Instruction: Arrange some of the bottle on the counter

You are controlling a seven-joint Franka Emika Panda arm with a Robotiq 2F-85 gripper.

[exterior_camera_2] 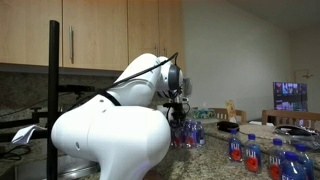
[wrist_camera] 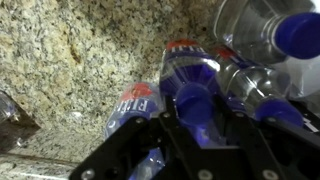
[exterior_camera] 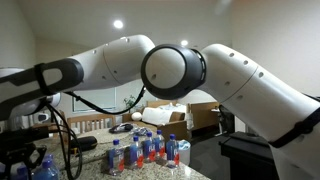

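Bottles (exterior_camera: pixel 145 150) with blue caps and red or blue labels stood bunched together on the speckled worktop (wrist_camera: pixel 70 50), and the white arm (exterior_camera: pixel 230 75) reached out to them. In an exterior view the arm crossed the whole picture, its round elbow joint (exterior_camera: pixel 172 70) raised high in the middle and both links sloping down and away from it. In an exterior view taken from behind the robot, the bulky lower part of the arm (exterior_camera_2: pixel 110 140) filled the foreground. The upper links folded up and forward, and the wrist pointed down so that the tool (exterior_camera_2: pixel 178 108) hung right over the far cluster of bottles (exterior_camera_2: pixel 187 130), below the wooden wall cupboards (exterior_camera_2: pixel 100 35). A second cluster (exterior_camera_2: pixel 270 155) stood well apart from it, nearer the camera on the same worktop. In the wrist view the black tool (wrist_camera: pixel 195 140) came in from the bottom edge, its fingers (wrist_camera: pixel 235 140) set to either side of the blue cap of one bottle (wrist_camera: pixel 190 85). A red-labelled bottle (wrist_camera: pixel 130 105) lay just beside it on one side, and more blue-capped ones crowded the other. The jaws looked partly drawn in, neither wide nor fully together, but I could not tell whether they pressed on the cap or merely flanked it.
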